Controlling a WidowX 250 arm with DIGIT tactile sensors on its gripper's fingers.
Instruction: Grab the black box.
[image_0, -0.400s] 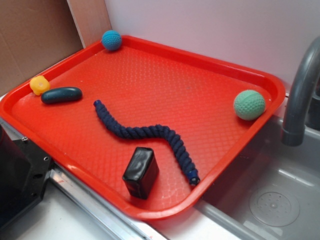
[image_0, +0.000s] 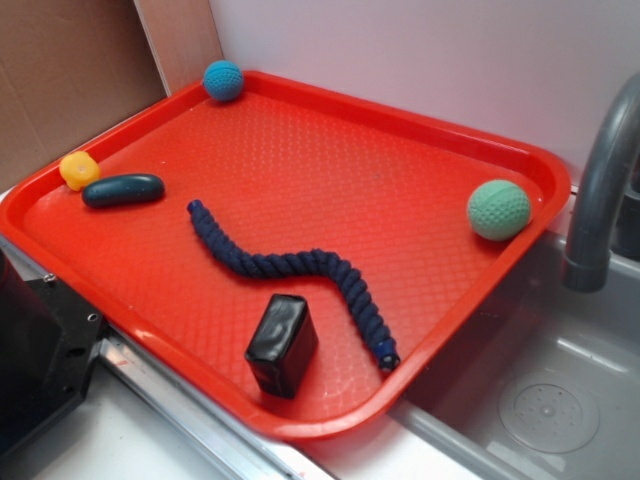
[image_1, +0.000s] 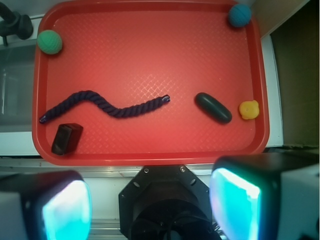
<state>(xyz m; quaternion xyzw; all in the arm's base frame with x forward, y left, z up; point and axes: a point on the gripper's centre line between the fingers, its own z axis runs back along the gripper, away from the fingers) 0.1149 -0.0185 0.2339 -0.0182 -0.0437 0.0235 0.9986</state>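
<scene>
Wrist view first: we look straight down from high above a red plastic tray with a dimpled floor and raised rim (image_1: 150, 30), and we take that tray as our landmark. Our gripper (image_1: 150, 202) shows only as two blurred fingers (image_1: 65, 210) glowing teal at the bottom edge, spread wide apart with nothing between them, hanging off the tray's near rim and well apart from everything on it.

We see the small glossy black rectangular box with rounded edges (image_1: 67, 138) lying on the tray floor in the near left corner of this view, close to the rim but not touching it. Just beside it is one end of a dark blue braided rope (image_1: 105, 106), which snakes in a wave across the middle of the tray. A dark teal elongated oval object (image_1: 213, 107) rests toward the tray's right side, with a small yellow knobbly toy (image_1: 249, 109) just beside it. A green textured ball (image_1: 49, 41) sits in the far left corner and a blue textured ball (image_1: 239, 15) in the far right corner.

From the exterior view we see the black box (image_0: 282, 344) near the tray's (image_0: 330, 150) front edge, its top slightly dented, the rope (image_0: 300, 265) curling close by. A grey faucet (image_0: 600, 190) stands beyond the tray's right rim, above a metal sink (image_0: 540, 400).
</scene>
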